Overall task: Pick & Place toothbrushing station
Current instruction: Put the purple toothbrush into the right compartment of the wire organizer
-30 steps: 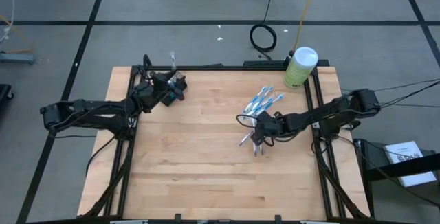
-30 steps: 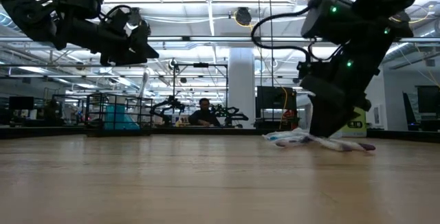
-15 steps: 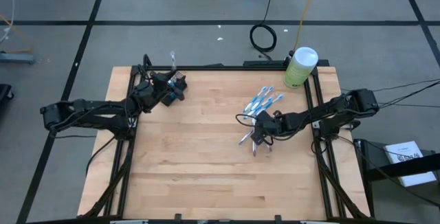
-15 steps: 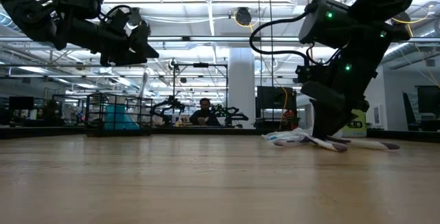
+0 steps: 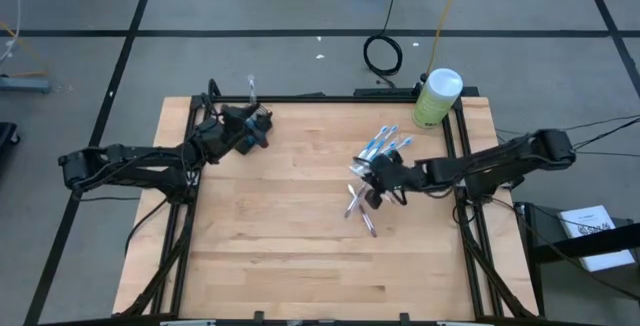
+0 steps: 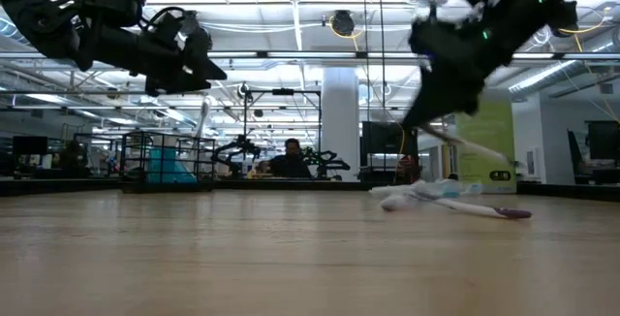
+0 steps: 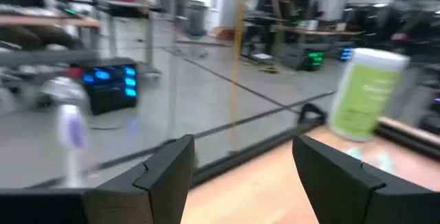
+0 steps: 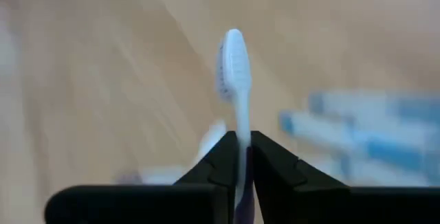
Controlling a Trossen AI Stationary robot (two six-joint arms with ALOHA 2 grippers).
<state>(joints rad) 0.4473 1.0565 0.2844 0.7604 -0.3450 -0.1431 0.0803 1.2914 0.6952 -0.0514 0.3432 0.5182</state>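
A bunch of blue-and-white toothbrushes (image 5: 385,145) lies on the wooden table (image 5: 270,236) right of centre, and two more (image 5: 360,213) lie loose just nearer. My right gripper (image 5: 378,188) hangs above them, shut on one white toothbrush (image 6: 475,147). Another pale toothbrush (image 5: 250,87) shows at the far left edge. My left gripper (image 5: 256,127) is raised beside it, its fingers (image 7: 165,176) open with nothing between them. My right gripper pinches the white toothbrush's slim stem (image 8: 240,136) between its two fingertips, a little behind the bristle head (image 8: 232,59), which sticks out past them. In the low view the brush slants downward, lifted clear of the table and of the other brushes.
A pale green canister with a white lid (image 5: 437,96) stands at the far right corner. The black frame rails (image 5: 462,166) run along the table's edges. A person (image 6: 288,161) sits in the room beyond the far edge. Bare wood fills the table's near half.
My right gripper has shut on one toothbrush and risen with it, shifting slightly toward the far edge. That brush has come off the table and now slants in the air. The loose brushes below it have shifted a little.
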